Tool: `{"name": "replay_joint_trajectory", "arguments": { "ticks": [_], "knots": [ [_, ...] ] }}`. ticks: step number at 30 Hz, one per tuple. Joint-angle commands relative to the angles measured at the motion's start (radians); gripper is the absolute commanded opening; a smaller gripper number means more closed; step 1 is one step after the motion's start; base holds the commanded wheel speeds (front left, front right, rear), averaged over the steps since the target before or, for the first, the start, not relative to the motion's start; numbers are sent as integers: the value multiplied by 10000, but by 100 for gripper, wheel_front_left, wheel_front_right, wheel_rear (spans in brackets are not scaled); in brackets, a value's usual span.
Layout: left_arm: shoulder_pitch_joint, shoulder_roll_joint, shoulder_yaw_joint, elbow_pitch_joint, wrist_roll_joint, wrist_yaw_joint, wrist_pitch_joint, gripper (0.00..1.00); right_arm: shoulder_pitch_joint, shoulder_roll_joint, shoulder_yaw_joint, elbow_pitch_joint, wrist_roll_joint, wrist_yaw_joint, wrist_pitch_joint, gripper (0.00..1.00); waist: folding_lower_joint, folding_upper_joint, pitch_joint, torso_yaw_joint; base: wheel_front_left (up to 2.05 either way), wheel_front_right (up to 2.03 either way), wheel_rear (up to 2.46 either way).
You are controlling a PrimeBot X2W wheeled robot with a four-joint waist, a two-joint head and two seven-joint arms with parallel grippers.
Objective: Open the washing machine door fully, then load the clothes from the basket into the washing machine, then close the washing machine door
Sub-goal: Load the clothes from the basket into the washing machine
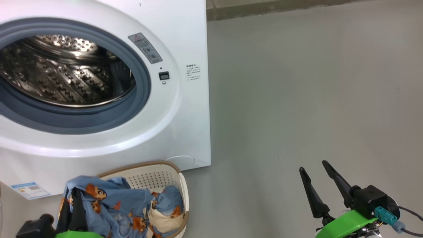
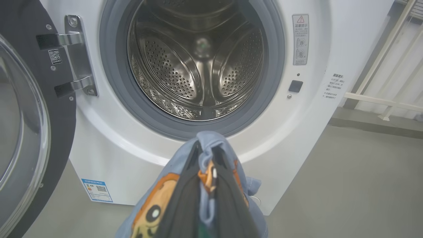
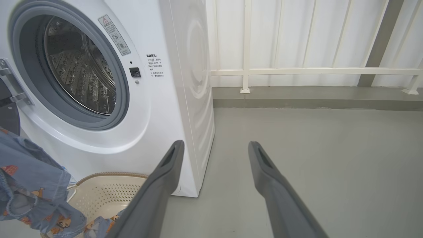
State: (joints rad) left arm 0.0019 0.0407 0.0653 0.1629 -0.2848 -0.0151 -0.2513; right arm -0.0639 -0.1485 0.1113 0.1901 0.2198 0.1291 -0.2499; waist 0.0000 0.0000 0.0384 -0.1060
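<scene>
While the washing machine door stands open left of the washing machine, the left claw pinches blue clothes above the basket at its foot; the right claw gapes empty to its right. The print on its blue label and warning-triangle sticker is too small to read.

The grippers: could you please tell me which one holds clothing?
The left gripper: its fingers pinch the clothes, while the right gripper is open and empty.
</scene>
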Motion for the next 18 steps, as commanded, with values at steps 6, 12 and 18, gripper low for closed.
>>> {"name": "replay_joint_trajectory", "arguments": {
  "ticks": [6,12,18],
  "knots": [
    [81,98,95,-622,-530,144,-105,0,-36,34,182,-320,-114,16,-118,100,0,0,-133,-40,0,0,0],
    [125,97,-9,-712,-609,202,-105,0,-18,30,194,-330,-111,16,-118,100,0,0,-130,-41,0,0,0],
    [72,96,3,-750,-633,185,-105,0,-36,23,222,-329,-98,16,-118,100,0,0,-80,-69,0,0,0]
  ]
}}
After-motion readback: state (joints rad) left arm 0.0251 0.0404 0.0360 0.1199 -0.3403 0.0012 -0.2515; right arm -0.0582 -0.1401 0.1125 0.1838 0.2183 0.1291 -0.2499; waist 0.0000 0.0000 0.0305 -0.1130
